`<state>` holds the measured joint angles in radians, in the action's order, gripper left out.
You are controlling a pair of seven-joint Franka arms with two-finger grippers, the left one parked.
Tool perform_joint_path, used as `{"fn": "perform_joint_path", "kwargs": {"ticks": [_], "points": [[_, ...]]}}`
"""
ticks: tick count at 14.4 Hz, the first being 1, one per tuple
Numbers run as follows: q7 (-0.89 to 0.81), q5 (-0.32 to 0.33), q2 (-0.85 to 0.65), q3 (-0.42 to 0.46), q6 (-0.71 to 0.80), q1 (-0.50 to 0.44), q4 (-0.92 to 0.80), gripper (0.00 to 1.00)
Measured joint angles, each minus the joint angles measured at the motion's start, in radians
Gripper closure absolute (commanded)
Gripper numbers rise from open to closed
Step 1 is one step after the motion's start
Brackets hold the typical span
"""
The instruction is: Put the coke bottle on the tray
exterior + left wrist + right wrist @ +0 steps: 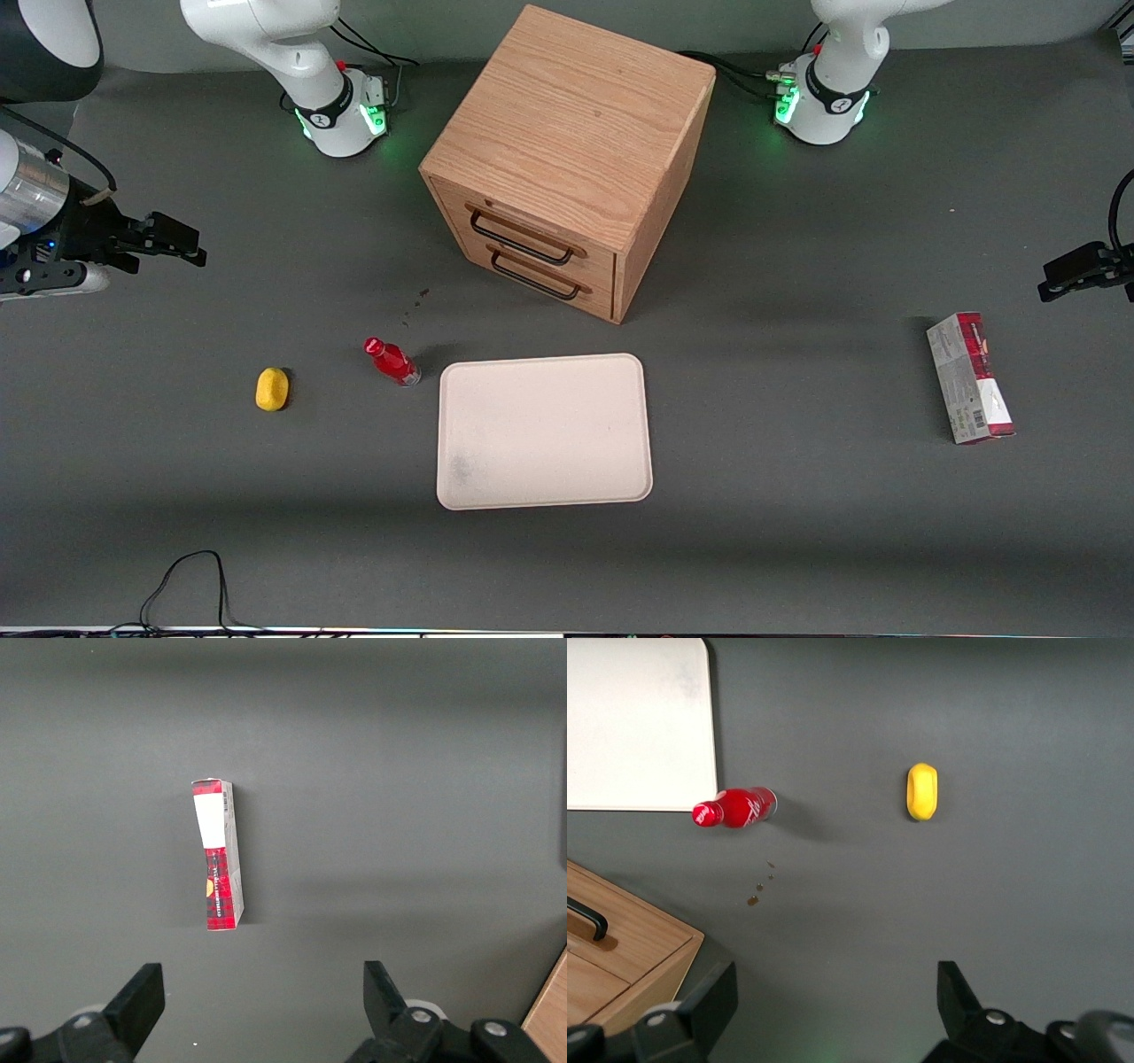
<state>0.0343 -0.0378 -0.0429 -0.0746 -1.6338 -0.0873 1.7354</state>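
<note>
Here the right arm's gripper hangs above the desk at the working arm's end, well apart from every object. Its two fingers stand wide apart and nothing is between them. It holds nothing.

Nearest to the gripper is a yellow lump, which lies on the desk closer to the front camera than the gripper. Beside the lump, toward the middle of the desk, stands the coke bottle. It is small and red with a red cap, and it rests upright on the desk surface, not on the tray. In the wrist view the coke bottle is just beside the corner of the tray, and I cannot tell if they touch. A few small dark spots mark the desk near the bottle.

The tray is cream-beige with rounded corners and a low rim. It lies flat and carries nothing, only a faint grey smudge. A wooden drawer cabinet with two dark handles stands farther from the front camera than the tray, with its drawers turned toward the tray.

Toward the parked arm's end, a red-and-grey carton stands on its long narrow side on the desk, well apart from the rest.
</note>
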Motion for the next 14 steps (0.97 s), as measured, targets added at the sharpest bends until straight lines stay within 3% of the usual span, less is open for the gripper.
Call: {"fn": "perform_joint_path", "kwargs": {"ticks": [14], "points": [[-0.001,0.000,0.041,0.023,0.047,0.023,-0.073,0.00]]}}
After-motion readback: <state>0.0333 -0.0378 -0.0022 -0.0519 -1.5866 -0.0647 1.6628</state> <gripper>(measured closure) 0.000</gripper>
